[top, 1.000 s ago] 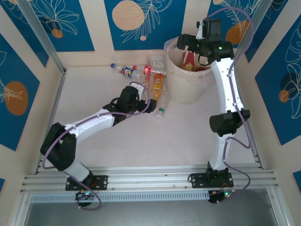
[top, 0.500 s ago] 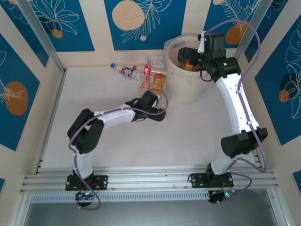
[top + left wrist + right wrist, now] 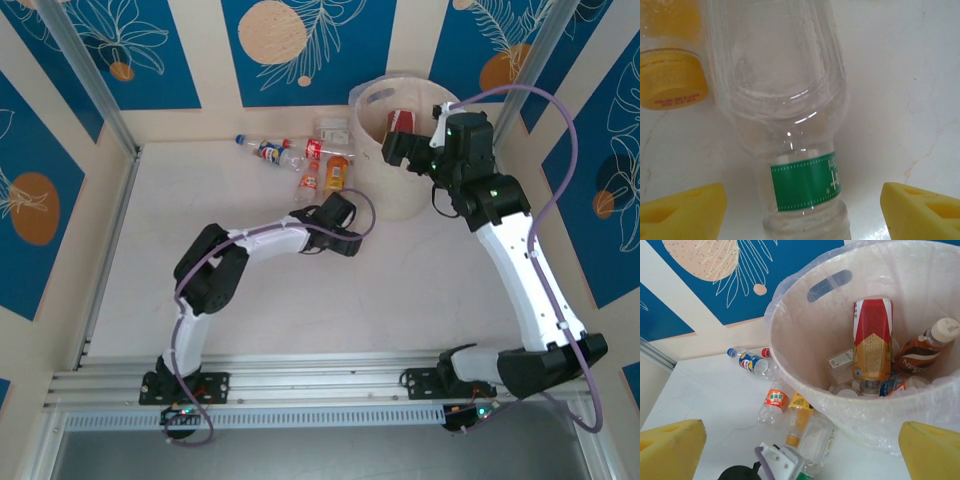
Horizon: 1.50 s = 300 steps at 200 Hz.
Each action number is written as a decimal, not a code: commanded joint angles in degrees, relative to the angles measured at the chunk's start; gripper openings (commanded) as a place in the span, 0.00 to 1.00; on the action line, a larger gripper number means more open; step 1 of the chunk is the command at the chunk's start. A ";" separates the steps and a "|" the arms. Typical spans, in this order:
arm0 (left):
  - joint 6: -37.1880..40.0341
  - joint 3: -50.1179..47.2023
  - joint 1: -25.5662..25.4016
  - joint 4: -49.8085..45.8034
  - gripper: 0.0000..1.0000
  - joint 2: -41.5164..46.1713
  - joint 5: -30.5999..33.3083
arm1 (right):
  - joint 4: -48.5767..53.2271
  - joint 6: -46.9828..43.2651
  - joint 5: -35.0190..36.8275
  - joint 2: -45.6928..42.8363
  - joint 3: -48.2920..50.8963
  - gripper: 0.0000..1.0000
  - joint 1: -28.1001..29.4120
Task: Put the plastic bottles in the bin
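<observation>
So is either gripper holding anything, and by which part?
Nothing is held. The left gripper is open, fingers either side of the green-label bottle without touching it; the right gripper is open by the bin.

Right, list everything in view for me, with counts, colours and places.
bin: one, cream-white, clear liner, back of table.
bottles in the bin: at least four, red, brown, blue labels, inside.
bottles on the table: about five, blue, red, orange labels, left of bin.
green-label bottle: one, clear, nearest edge of that cluster.
table: one, white, underneath.
left gripper: one, yellow-tipped, open astride the green-label bottle.
right gripper: one, yellow-tipped, open above the bin.
</observation>
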<state>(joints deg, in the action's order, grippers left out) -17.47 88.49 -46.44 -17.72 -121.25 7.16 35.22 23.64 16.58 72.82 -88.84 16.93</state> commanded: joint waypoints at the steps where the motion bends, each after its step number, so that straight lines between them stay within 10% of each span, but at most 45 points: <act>1: 1.06 2.60 -0.32 -3.00 0.80 -2.25 1.59 | -2.89 2.09 1.71 -2.26 1.85 0.99 0.64; 134: 1.84 -0.13 -0.82 0.04 0.45 -0.78 5.23 | -2.11 4.21 1.20 -2.47 5.63 0.99 2.32; 300: 4.44 -40.88 -0.80 32.00 0.32 42.11 4.31 | -9.19 14.77 -17.13 3.22 12.38 0.99 4.63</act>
<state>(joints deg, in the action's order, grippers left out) -15.46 49.63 -46.78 7.14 -83.57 12.49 30.26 35.70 5.17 75.59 -78.37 19.79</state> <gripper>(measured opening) 0.419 0.993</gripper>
